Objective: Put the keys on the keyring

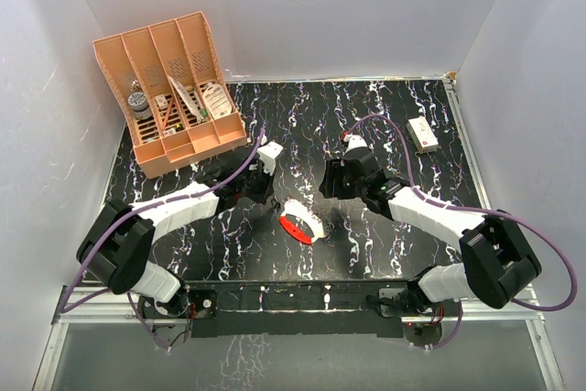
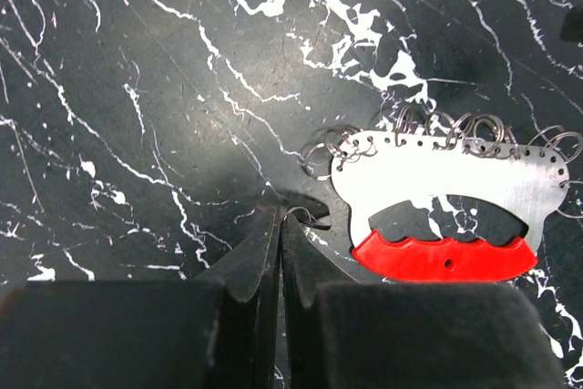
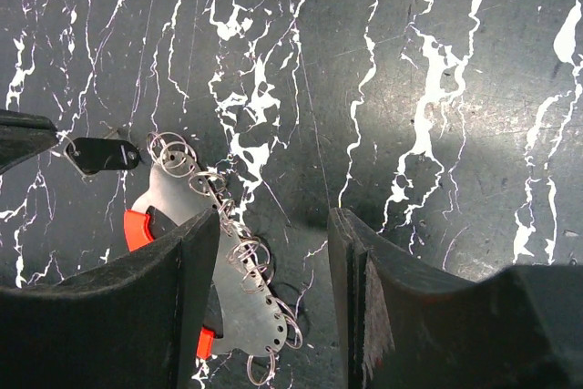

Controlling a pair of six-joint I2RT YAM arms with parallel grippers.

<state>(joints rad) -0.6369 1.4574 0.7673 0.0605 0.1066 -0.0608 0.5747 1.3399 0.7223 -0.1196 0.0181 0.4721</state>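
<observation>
— Well, item one, keyring [image 1: 302, 222]?
— Flat, mid-counter, towards the near edge; key [image 3: 103, 154] just beside it.
— Then left gripper [image 2: 281, 218]?
— Clenched, key at its tips; grasp unclear.
— And right gripper [image 3: 273, 225]?
— Released, above the keyring.

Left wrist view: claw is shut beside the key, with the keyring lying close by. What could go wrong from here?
The left claw is shut with the small black key at its tips; a grip cannot be confirmed, so the key may slip or get pushed away. The keyring lies loose under the open right claw, so closing might shove it aside. Its split rings are thin and crowded; the key could catch the wrong one.
</observation>
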